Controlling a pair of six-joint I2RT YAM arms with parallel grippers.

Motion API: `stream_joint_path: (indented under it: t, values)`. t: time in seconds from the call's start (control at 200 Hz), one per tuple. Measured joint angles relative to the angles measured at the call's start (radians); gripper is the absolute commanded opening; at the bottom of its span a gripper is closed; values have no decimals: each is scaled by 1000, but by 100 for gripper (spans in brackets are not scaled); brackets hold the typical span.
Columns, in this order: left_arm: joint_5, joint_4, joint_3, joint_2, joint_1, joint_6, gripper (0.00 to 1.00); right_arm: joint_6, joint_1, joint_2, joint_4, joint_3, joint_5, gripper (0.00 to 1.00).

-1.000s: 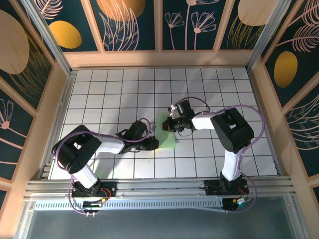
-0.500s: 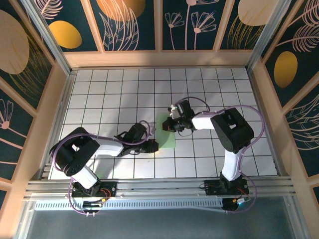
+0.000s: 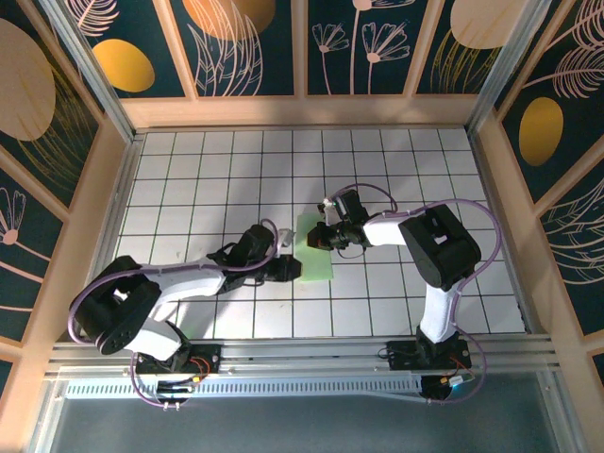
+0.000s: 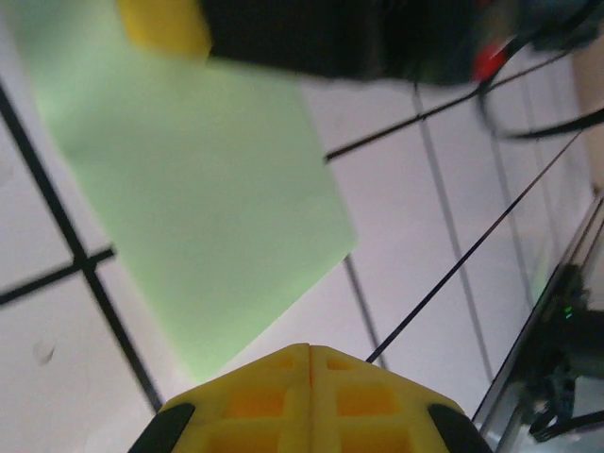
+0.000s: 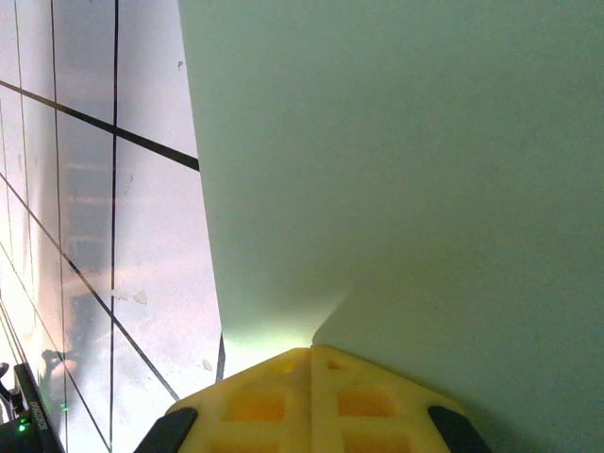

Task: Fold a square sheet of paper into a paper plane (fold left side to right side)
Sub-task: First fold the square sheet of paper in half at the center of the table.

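White grid tiles (image 3: 189, 170) covered the table inside the booth, with dark patterned walls (image 3: 250, 47) on the far and side edges. Near the middle of the tiles lay the square sheet of paper (image 3: 316, 260), pale green and flat. From above it read as a strip taller than it was wide, which suggested the left-to-right fold was already made, though no crease could be told for certain. Its long axis ran away from the arm bases toward the far wall, leaning slightly.

The left gripper (image 3: 291, 270) sat low at the strip's near left edge, just beside it. In the left wrist view its yellow fingertips (image 4: 283, 401) were clenched pad to pad on nothing. The sheet (image 4: 208, 217) lay ahead of them and to the arm's left.

The right gripper (image 3: 319, 236) reached in from the right side and sat over the far half of the strip. In the right wrist view its fingertips (image 5: 283, 401) were likewise pressed together, empty, with the paper (image 5: 425, 142) spread under and beyond them. Whether they bore down on the sheet or hung just above it could not be told.

The right arm was therefore the one on the paper, probably pinning it. The left arm stood at the free edge, placed to press or lift along the long axis.
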Motion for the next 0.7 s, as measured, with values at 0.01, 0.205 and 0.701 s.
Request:
stream_joint_path:
  t: [0.01,0.205,0.701]
  values:
    - [-1,0,4,-2,4,0,0,0,0,0,0,0,0,0]
    - [-10,5,23,4,71,-8,0,-1,0,0,-2,0,0,0]
    - [22,6,118,205,77,20,0,-4,6,0,-12,6,8,0]
